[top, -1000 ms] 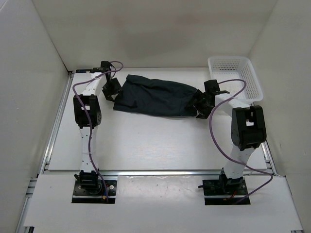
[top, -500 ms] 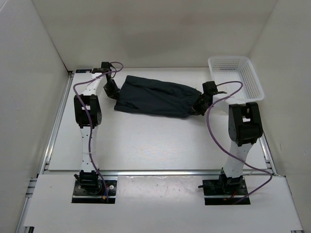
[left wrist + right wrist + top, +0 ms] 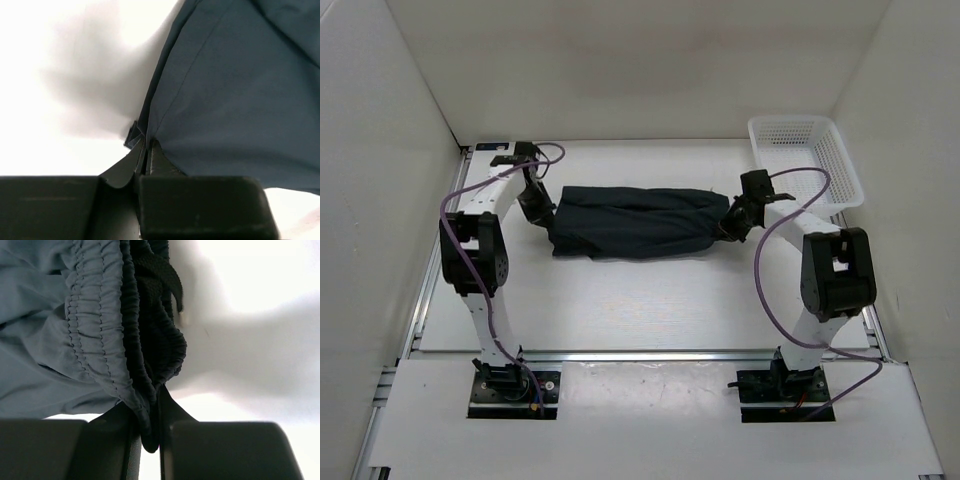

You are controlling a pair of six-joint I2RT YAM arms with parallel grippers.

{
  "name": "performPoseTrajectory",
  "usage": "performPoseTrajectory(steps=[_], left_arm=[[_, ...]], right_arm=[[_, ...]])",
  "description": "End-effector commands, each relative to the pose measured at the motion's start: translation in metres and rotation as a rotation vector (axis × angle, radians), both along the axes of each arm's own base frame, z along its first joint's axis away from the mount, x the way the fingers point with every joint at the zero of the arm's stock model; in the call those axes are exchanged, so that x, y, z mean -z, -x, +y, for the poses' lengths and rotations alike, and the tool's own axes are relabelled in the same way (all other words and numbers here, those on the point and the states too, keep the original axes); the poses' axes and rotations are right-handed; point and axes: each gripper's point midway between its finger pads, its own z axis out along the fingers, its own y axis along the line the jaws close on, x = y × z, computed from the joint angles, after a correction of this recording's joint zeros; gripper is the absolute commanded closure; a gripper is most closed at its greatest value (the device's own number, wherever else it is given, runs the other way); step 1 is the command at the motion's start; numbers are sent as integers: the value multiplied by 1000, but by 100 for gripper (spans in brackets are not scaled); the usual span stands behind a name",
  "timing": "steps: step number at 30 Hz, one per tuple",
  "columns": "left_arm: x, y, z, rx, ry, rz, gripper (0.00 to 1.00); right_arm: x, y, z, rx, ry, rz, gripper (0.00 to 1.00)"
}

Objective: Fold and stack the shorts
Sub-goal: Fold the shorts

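Note:
Dark navy shorts (image 3: 635,222) hang stretched between both arms over the far half of the table. My left gripper (image 3: 544,212) is shut on the hem corner at the shorts' left end; the left wrist view shows the blue cloth (image 3: 235,90) pinched between its fingers (image 3: 160,162). My right gripper (image 3: 725,225) is shut on the elastic waistband (image 3: 100,315) at the right end, with the gathered band and its black drawstring (image 3: 162,272) bunched between the jaws.
A white mesh basket (image 3: 807,160) stands at the far right corner, just beyond the right arm. White walls enclose the table on three sides. Purple cables loop off both arms.
Both grippers have closed on the ends of the shorts. The shorts have been pulled nearer and stretched straighter, level across the table. The left arm has swung outward to the left.

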Motion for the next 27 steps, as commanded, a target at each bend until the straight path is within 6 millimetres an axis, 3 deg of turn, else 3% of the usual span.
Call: performPoseTrajectory(steps=[1, 3, 5, 6, 7, 8, 10, 11, 13, 16, 17, 18, 19, 21, 23, 25, 27], left_arm=[[-4, 29, 6, -10, -35, 0, 89], [-9, 43, 6, -11, -35, -8, 89], [3, 66, 3, 2, -29, 43, 88], [5, 70, 3, 2, -29, 45, 80], [7, 76, 4, 2, -30, 54, 52], [14, 82, 4, 2, -32, 74, 46], [14, 87, 3, 4, -23, 76, 44], [13, 90, 3, 4, -23, 76, 44], [-1, 91, 2, 1, -31, 29, 44], [-14, 92, 6, -5, -47, -6, 46], [-17, 92, 4, 1, -55, -17, 51], [-21, 94, 5, 1, -55, -21, 62], [-21, 94, 1, 14, -66, -22, 80], [-17, 107, -9, 52, -69, 2, 86], [-14, 115, -19, 85, -59, 15, 68], [3, 125, -25, 124, -62, 74, 40], [19, 130, -27, 134, -68, 115, 38]], right_arm=[[-9, 22, -11, -7, 60, -10, 100], [-6, 41, -17, -12, 78, 16, 100], [-4, 50, -20, -8, 87, 19, 100], [-1, 63, -25, -4, 99, 34, 90], [0, 67, -28, -5, 116, 33, 77], [2, 74, -30, -6, 117, 37, 66], [2, 81, -33, -2, 127, 45, 65], [0, 84, -33, -2, 127, 46, 64], [-4, 94, -37, 2, 135, 46, 39], [-17, 97, -46, 7, 174, -3, 13], [-17, 104, -51, 17, 196, 6, 12], [-20, 104, -53, 15, 206, -9, 12], [-19, 109, -54, 14, 208, 1, 11], [-23, 112, -57, 20, 215, -11, 11], [-24, 115, -57, 12, 218, -20, 11], [-20, 121, -59, 11, 219, -11, 11], [-23, 121, -59, 13, 217, -22, 11]])
